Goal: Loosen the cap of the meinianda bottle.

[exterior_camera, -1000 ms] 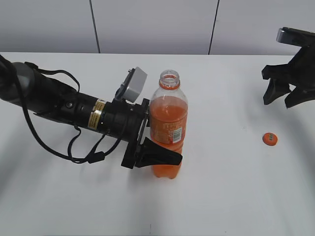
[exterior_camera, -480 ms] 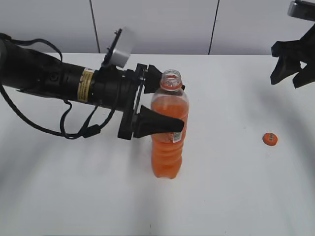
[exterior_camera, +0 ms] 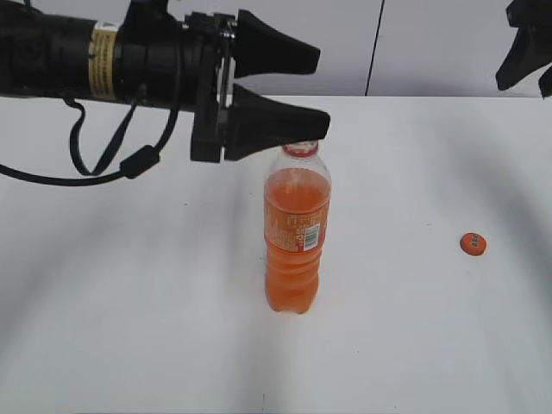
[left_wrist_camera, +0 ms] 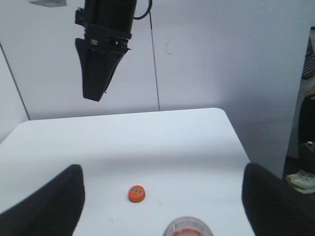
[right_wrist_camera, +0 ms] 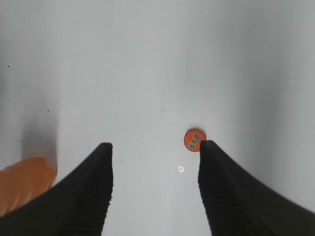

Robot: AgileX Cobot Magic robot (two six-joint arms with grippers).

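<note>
The meinianda bottle (exterior_camera: 296, 233) stands upright mid-table, orange drink inside, its mouth open with no cap on. The orange cap (exterior_camera: 473, 244) lies flat on the table to the bottle's right. My left gripper (exterior_camera: 322, 93) is open and empty, held level just above the bottle's mouth; its lower finger hides part of the neck. In the left wrist view the bottle's rim (left_wrist_camera: 187, 228) and the cap (left_wrist_camera: 137, 193) show between the open fingers. My right gripper (exterior_camera: 526, 84) is open and high at the far right. Its view shows the cap (right_wrist_camera: 195, 139) and the bottle (right_wrist_camera: 22, 189).
The white table (exterior_camera: 129, 328) ends at a grey panelled wall behind. The right arm's gripper (left_wrist_camera: 98, 64) hangs over the table's far end in the left wrist view. The table runs on to the right past the cap.
My left gripper has let go of the bottle's body and risen to above its mouth. My right gripper has lifted up and to the right. The bottle and cap have stayed put.
</note>
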